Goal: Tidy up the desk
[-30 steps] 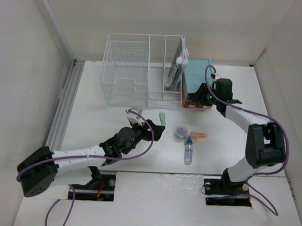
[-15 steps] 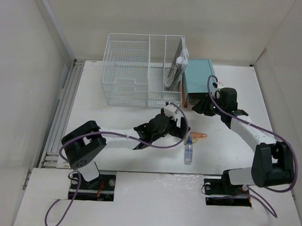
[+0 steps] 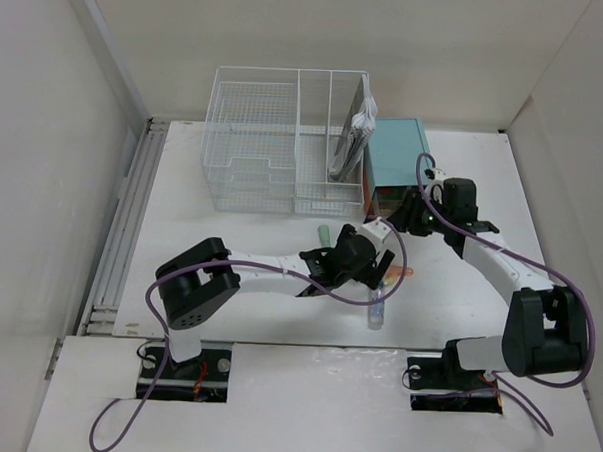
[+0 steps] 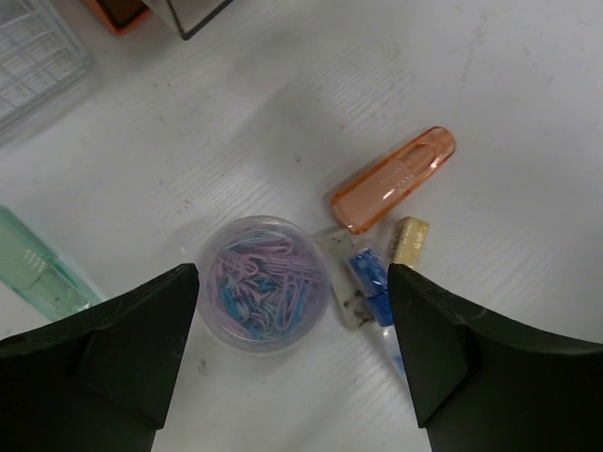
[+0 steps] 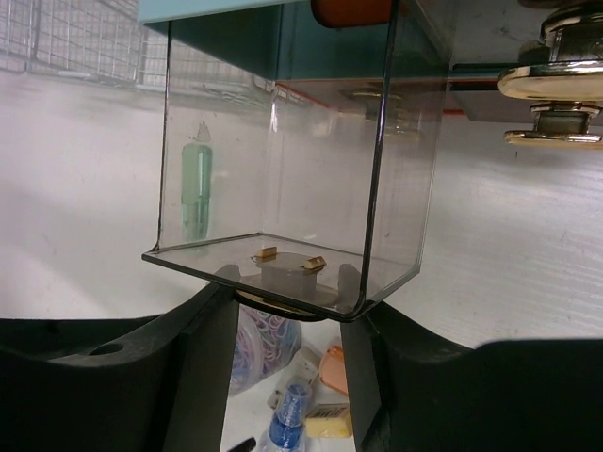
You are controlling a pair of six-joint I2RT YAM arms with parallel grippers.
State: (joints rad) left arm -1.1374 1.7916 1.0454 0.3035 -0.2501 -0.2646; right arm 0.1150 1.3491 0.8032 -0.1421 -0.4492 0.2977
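Left wrist: end effector flanks paperclip cup.

Under the left gripper the desk is showing matt white, faintly streaked. Between its fingers a clear plastic tub is looking smooth and slightly cloudy. Just beyond them an orange cap is gleaming as translucent glossy plastic. Between the right gripper fingers a clear drawer is reflecting like glossy plastic, with polished gold metal loops to its right.

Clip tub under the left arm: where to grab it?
Probably the round side wall of the clip tub, from straight above, with the left end effector straddling it. It sits upright; the blue-capped bottle crowds one side.
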